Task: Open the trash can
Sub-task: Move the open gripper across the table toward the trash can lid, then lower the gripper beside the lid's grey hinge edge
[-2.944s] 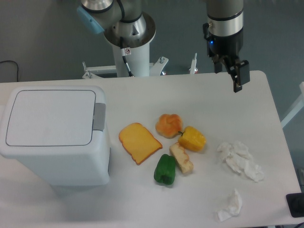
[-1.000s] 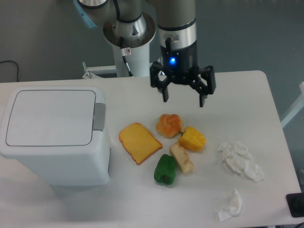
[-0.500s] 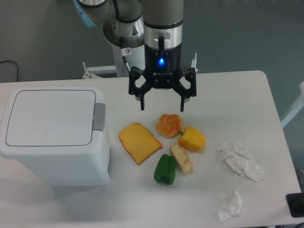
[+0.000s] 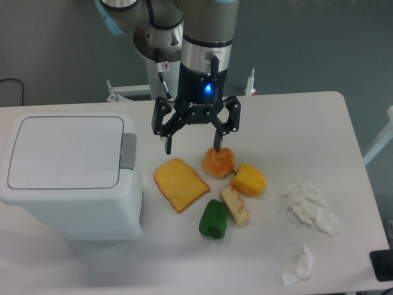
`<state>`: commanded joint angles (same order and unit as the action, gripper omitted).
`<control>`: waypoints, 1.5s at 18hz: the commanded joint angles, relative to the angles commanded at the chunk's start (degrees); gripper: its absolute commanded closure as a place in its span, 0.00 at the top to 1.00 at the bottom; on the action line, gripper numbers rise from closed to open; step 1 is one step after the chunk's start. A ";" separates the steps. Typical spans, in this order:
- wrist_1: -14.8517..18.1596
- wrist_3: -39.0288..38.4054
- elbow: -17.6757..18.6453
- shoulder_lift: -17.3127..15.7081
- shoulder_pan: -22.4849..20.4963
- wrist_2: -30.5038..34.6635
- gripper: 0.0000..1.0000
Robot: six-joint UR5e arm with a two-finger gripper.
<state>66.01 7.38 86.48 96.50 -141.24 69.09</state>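
Since the trash can (image 4: 70, 178) looks rigid and springy-lidded, press its grey tab (image 4: 128, 150) using the wide-spread, empty gripper (image 4: 192, 144).

The gripper (image 4: 191, 144) has travelled from above the bench's far right corner, where it hung with its jaws seen nearly edge-on, leftward along the far edge and then toward the middle of the bench. It now sits lower in the view, with its jaws spread wide and facing the camera. One fingertip now overlaps the round orange bun (image 4: 218, 162) in the view, the other hangs above the far corner of the yellow cheese slice (image 4: 180, 184). The arm has closed most of the gap to the trash can (image 4: 70, 175).
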 joint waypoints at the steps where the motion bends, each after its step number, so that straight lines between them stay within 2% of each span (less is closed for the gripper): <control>1: 0.09 -0.09 0.26 -0.09 0.09 -0.09 1.00; 14: 0.09 0.00 2.55 0.00 3.07 -0.09 1.00; 27: 0.00 0.18 3.60 -0.18 3.16 -0.09 1.00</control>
<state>66.01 7.56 90.09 96.33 -138.08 68.99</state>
